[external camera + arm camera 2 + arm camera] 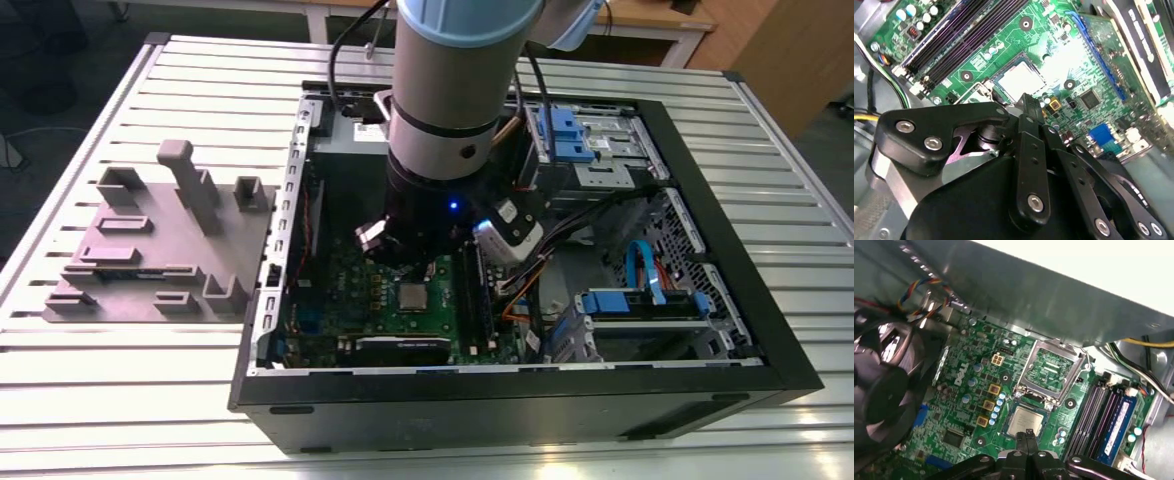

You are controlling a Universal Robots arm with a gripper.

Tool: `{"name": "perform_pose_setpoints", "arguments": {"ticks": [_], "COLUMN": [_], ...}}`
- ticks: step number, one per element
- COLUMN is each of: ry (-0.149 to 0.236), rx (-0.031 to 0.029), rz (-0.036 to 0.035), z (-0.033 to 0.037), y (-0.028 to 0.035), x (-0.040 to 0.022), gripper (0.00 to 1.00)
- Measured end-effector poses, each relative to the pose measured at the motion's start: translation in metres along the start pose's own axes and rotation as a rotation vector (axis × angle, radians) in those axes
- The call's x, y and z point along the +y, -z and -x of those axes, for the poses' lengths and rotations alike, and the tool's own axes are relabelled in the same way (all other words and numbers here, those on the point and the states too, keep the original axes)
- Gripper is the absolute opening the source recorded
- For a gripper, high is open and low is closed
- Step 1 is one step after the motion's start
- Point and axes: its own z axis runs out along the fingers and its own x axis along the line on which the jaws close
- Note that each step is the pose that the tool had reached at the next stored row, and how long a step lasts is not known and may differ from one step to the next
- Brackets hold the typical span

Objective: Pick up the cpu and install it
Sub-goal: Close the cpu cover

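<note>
Low in the first wrist view, the tool (1028, 436) has its fingertips pressed together, gripping nothing. Just beyond it the cpu (1025, 422) lies flat in the socket on the green motherboard (971, 390), with the load frame (1053, 371) swung open farther back.

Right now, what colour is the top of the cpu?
Silvery grey metal with a pale rim, clearest in the first wrist view: the cpu sits on the green motherboard.

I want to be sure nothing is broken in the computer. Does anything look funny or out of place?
Nothing looks broken or spilled. The cpu lies flat and square in its socket on the green motherboard. The socket's metal cover frame stands flipped open beside it, which only looks odd. The gripper sits just above the chip.
</note>
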Motion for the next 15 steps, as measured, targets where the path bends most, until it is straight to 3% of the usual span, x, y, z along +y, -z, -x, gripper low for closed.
{"name": "perform_pose_setpoints", "arguments": {"ticks": [5,9,10,14,15], "ry": [0.083,0.085,0.085,0.089,0.091], "rx": [0.0007,0.0004,-0.0035,-0.0333,-0.0369], "rz": [-0.0027,-0.0022,0.0062,0.0710,0.0775], "z": [0.0000,0.0000,0.0000,-0.0002,-0.0003], "y": [-0.0001,-0.0001,-0.0003,-0.0003,-0.0004], "x": [0.0000,0.0000,0.0000,-0.0004,-0.0006], "gripper": [0.10,0.10,0.10,0.10,0.10]}}
